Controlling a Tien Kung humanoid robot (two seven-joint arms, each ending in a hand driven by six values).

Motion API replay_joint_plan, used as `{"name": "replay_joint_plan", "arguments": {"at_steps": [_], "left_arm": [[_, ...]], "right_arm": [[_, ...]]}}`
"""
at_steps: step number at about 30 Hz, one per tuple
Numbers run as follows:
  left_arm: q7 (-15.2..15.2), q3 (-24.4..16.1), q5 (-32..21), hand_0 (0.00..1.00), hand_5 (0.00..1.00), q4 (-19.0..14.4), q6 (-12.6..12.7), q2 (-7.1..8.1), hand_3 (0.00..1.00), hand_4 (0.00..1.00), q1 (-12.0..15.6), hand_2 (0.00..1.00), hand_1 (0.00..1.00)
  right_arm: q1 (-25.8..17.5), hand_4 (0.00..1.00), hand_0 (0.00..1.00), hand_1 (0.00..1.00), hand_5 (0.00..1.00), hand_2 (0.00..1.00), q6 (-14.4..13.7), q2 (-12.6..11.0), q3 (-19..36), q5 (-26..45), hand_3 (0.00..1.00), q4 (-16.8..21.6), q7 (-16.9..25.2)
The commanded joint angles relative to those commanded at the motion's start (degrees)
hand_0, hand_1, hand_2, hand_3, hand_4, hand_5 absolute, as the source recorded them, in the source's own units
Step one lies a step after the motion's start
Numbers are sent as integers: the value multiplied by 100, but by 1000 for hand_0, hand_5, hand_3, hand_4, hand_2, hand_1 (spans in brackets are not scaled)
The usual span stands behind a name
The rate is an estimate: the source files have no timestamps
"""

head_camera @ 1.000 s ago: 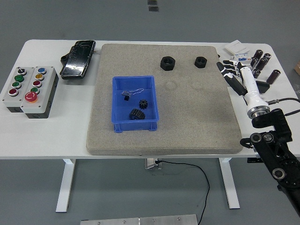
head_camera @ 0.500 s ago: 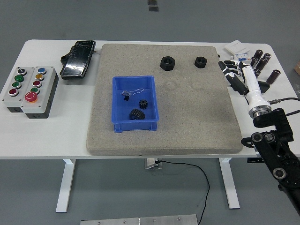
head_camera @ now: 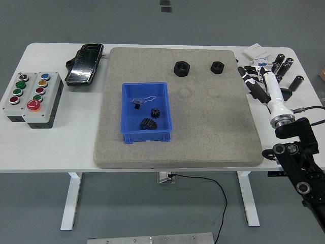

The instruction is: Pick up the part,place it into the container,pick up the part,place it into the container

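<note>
The right hand [head_camera: 252,81] reaches in from the table's right edge, forearm angled up toward the far right corner, fingers loosely extended and holding nothing, just past the mat's [head_camera: 213,132] right edge. Two nuts [head_camera: 182,68] sit flat near the mat's far edge, hole up, so no long axis shows; the smaller one [head_camera: 217,66] lies nearer the hand. The bin [head_camera: 145,113] stands left of the mat's centre, long axis running near to far, with two gears [head_camera: 148,123] inside.
</note>
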Motion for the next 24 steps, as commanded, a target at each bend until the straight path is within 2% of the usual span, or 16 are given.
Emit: {"name": "replay_joint_plan", "arguments": {"at_steps": [17,24], "left_arm": [[22,-37,78,674,299,0,-11,38,636,711,-11,591,668],[14,-27,54,673,299,0,-9,11,636,711,6,592,669]], "right_arm": [[32,953,855,722,884,760,-10,6,21,-6,748,-26,5],[8,952,844,718,882,764,-4,-9,28,285,747,-37,59]]}}
